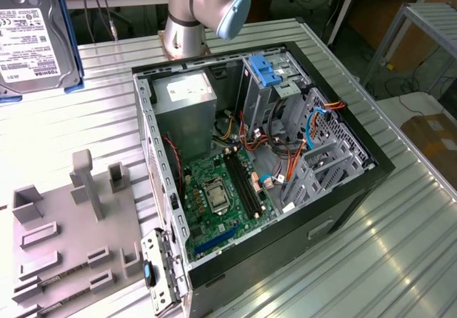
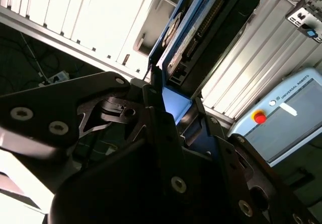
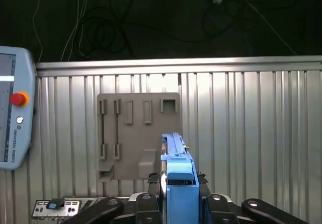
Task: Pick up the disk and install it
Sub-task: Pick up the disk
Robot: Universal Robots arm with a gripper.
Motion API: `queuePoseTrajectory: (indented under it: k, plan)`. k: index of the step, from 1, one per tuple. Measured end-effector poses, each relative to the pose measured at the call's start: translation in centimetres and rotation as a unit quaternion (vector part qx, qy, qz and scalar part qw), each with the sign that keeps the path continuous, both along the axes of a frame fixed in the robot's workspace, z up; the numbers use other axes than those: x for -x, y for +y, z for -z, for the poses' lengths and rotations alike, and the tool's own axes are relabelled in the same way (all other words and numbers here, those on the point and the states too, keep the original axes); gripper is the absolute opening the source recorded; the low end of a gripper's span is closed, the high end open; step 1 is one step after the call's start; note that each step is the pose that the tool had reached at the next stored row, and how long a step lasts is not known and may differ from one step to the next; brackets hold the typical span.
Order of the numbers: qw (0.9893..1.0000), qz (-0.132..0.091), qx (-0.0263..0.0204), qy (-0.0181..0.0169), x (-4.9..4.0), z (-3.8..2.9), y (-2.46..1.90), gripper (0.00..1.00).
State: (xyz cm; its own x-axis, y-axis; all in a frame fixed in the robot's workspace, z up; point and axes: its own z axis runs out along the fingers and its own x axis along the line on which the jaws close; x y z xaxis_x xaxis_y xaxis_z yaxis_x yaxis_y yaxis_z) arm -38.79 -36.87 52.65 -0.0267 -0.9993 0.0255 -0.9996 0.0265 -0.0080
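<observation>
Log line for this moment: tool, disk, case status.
tool: shut on disk | disk: held aloft, outside computer case | computer case: open, disk not installed

The disk (image 1: 32, 39), at the exterior view's far left, is silver metal with a white label printed in black and a blue rail along its edge. In the first wrist view the gripper (image 3: 178, 183) is matt black. The table (image 1: 400, 246) is bright silver, ribbed in parallel stripes. The computer case (image 1: 378, 168) is black outside and bare grey inside. It holds a green motherboard (image 1: 214, 204), a grey power supply (image 1: 186, 111) with a white sticker, a blue bracket (image 1: 265, 71), and orange, red, yellow and blue cables (image 1: 308, 126). The fixture plate (image 1: 71, 246) is plain grey. The arm (image 1: 207, 3) is silver with a pale blue cap. The pendant (image 3: 12, 133) is pale grey with a red button (image 3: 18, 99).
</observation>
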Motion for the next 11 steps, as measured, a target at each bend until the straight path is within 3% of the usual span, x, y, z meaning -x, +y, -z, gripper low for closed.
queuePoseTrajectory:
  k: [5, 11]
  plan:
    - [1.0000, 0.000, 0.0000, 0.0000, -1.57, 0.00, 0.00, 0.37]
    - [1.0000, 0.000, 0.0000, 0.0000, -2.78, 0.00, 0.00, 0.37]
